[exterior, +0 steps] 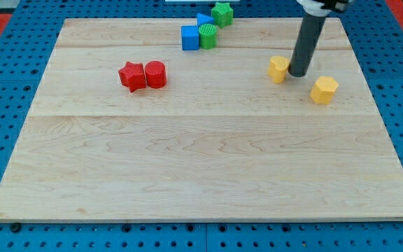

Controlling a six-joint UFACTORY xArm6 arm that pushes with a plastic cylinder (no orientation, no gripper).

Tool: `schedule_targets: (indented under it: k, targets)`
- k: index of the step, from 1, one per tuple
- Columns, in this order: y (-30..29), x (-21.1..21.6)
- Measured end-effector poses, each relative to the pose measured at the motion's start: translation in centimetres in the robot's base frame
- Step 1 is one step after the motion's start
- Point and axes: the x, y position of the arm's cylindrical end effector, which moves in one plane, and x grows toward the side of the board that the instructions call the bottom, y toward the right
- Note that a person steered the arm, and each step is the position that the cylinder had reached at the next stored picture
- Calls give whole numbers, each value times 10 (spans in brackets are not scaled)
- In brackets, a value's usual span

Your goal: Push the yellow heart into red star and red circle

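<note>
The yellow heart [278, 68] lies on the wooden board at the view's upper right. My tip [299, 73] is down on the board right beside it, touching or almost touching its right side. The red star [132, 75] and the red circle [155, 74] sit side by side, touching, at the view's upper left, far to the left of the heart.
A yellow hexagon [324, 89] lies just right of and below my tip. A blue cube [190, 38], a green circle [208, 35], another blue block [203, 19] and a green star [222, 13] cluster at the view's top. The board [201, 161] is edged by blue pegboard.
</note>
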Motion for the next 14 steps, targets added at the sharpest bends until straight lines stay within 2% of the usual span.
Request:
schedule_targets:
  k: [1,3,7,9,11,12,13,14]
  targets:
    - [-20,-10]
    - [-160,7]
    - [-198,59]
    - [-238,64]
    - [-228,99]
    - [-279,90]
    - [-262,72]
    - [-229,84]
